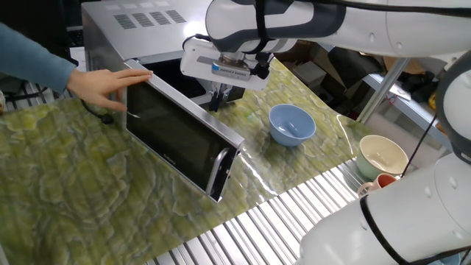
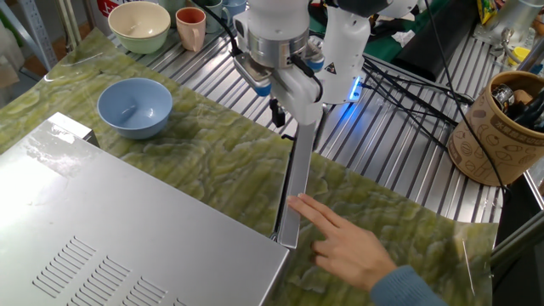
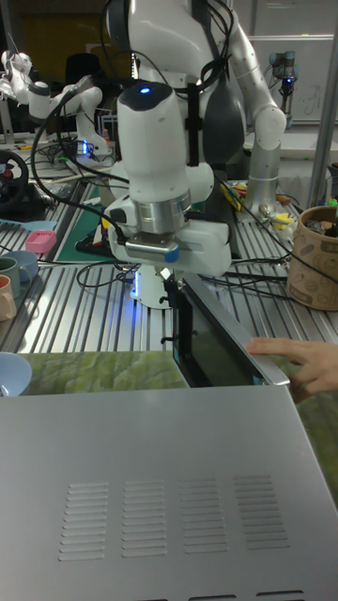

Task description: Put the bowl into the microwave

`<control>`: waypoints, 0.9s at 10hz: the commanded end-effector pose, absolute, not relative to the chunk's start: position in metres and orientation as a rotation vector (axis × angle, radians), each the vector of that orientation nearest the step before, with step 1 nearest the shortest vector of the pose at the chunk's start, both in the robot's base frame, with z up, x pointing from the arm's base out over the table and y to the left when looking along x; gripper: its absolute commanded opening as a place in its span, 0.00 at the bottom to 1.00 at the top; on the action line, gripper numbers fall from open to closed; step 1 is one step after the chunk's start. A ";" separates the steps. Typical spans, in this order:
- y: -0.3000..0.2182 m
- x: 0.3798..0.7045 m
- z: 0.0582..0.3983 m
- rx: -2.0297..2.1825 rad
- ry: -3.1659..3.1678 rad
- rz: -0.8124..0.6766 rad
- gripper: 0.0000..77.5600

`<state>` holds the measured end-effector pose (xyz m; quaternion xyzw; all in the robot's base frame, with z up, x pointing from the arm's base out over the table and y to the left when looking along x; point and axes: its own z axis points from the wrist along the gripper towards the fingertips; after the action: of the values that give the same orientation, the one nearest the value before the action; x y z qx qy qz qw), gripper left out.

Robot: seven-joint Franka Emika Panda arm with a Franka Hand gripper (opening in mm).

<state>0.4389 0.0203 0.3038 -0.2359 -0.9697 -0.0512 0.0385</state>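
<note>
Two things could go wrong:
- The end effector (image 1: 218,99), empty and fully closed by the microwave (image 1: 140,44) door (image 1: 180,136), could bump the person's hand (image 1: 103,82).
- The bowl (image 1: 292,124) sits on the tabletop (image 1: 73,191), well apart from the door, and it could slip when grabbed.

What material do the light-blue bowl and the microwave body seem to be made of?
The small round light-blue glossy bowl looks like glazed ceramic, perhaps plastic: smooth with bright highlights. The large silver boxy microwave appears to be painted or brushed sheet metal, matte, with punched vent slots.

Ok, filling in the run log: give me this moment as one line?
door: silver microwave open, person's hand on it | small light-blue glossy bowl: on mat, untouched | gripper: at door's top edge, fingers closed
</note>
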 end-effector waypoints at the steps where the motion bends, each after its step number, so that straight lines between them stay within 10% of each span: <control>1: 0.014 0.451 0.309 -0.684 -3.005 -0.111 0.01; 9: -0.086 0.484 0.333 -0.320 -3.130 -0.013 0.01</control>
<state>0.4773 -0.0450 0.3212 -0.1436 -0.9895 -0.0137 0.0118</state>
